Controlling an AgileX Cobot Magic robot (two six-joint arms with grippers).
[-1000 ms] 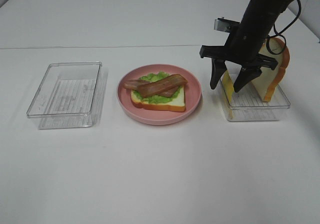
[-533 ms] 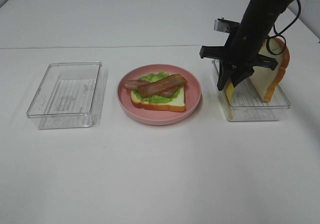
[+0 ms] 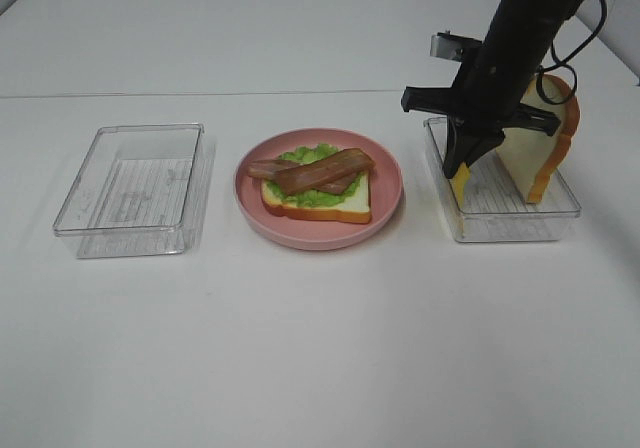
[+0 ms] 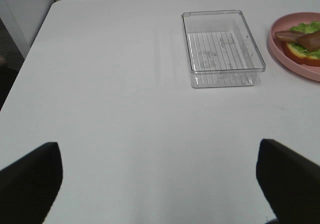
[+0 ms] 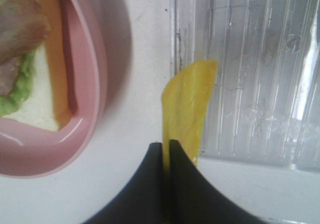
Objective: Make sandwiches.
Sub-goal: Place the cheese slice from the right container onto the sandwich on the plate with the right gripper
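A partly built sandwich [image 3: 318, 184] lies on the round pink plate [image 3: 390, 193]: a white bread slice topped with green lettuce and brown-red bacon strips. My right gripper [image 3: 464, 163] is shut on the yellow cheese slice [image 3: 459, 182] and holds it by its upper edge over the left end of the right clear tray [image 3: 510, 218]. In the right wrist view the cheese slice [image 5: 187, 104] hangs from the closed fingers [image 5: 157, 184]. A second bread slice [image 3: 540, 146] leans upright in that tray. My left gripper's fingers [image 4: 30, 176] are spread wide over bare table.
An empty clear tray [image 3: 135, 190] stands left of the plate; it also shows in the left wrist view [image 4: 221, 49]. The plate's edge shows in the left wrist view [image 4: 280, 51] and in the right wrist view [image 5: 85, 84].
My right gripper went from open around the cheese slice to shut on it, then lifted it a little. The left arm has not moved.
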